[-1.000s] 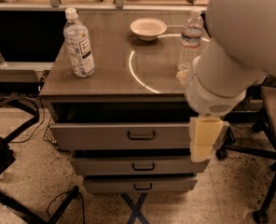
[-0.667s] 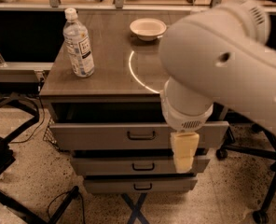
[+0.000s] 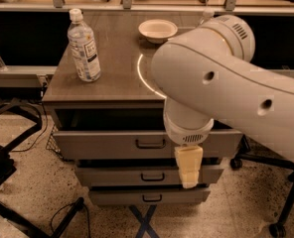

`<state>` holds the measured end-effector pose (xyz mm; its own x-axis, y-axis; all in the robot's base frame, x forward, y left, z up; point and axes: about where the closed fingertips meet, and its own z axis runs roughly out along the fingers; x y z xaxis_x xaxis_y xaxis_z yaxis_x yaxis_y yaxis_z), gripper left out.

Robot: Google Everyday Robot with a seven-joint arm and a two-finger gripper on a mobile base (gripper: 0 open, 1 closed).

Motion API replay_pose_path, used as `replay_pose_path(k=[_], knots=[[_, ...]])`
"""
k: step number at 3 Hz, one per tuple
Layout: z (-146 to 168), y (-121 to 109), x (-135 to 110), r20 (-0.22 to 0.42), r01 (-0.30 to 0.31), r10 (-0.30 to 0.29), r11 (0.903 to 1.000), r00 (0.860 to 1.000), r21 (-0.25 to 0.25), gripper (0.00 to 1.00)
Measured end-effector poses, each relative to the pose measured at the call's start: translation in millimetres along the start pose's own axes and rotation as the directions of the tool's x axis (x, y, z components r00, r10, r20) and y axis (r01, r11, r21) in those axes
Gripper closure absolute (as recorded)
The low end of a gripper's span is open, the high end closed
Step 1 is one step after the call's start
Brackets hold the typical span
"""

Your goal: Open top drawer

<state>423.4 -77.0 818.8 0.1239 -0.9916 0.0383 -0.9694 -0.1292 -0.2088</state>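
The top drawer (image 3: 102, 144) is the tallest grey front of three under the brown tabletop. It stands slightly pulled out, with a dark gap above its front. Its small dark loop handle (image 3: 150, 144) sits at the centre. My gripper (image 3: 189, 172) hangs from the large white arm (image 3: 221, 83) just right of that handle. It reaches down in front of the top drawer's lower edge and over the middle drawer (image 3: 112, 176). The arm hides the right part of the cabinet top.
A water bottle (image 3: 84, 46) stands on the tabletop (image 3: 117, 68) at the left, a white bowl (image 3: 158, 29) at the back. The bottom drawer (image 3: 117, 197) sits lowest. A black chair frame (image 3: 8, 148) is at the left, a wheeled chair base (image 3: 281, 202) at the right.
The arm has swung left across the view, carrying the gripper from the drawer's right end to just right of the handle. The drawer front looks unmoved.
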Motion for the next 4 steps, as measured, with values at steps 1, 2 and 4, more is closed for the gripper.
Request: replay_pose_path(k=[1, 2, 4], knots=[[8, -5, -5, -0.006, -0.019, 0.019, 0.9996, 1.000, -0.020, 0.00], [35, -16, -8, -0.024, -0.065, 0.063, 0.9931, 0.998, -0.097, 0.00], [93, -14, -9, -0.046, -0.132, 0.124, 0.9605, 0.991, -0.245, 0.00]])
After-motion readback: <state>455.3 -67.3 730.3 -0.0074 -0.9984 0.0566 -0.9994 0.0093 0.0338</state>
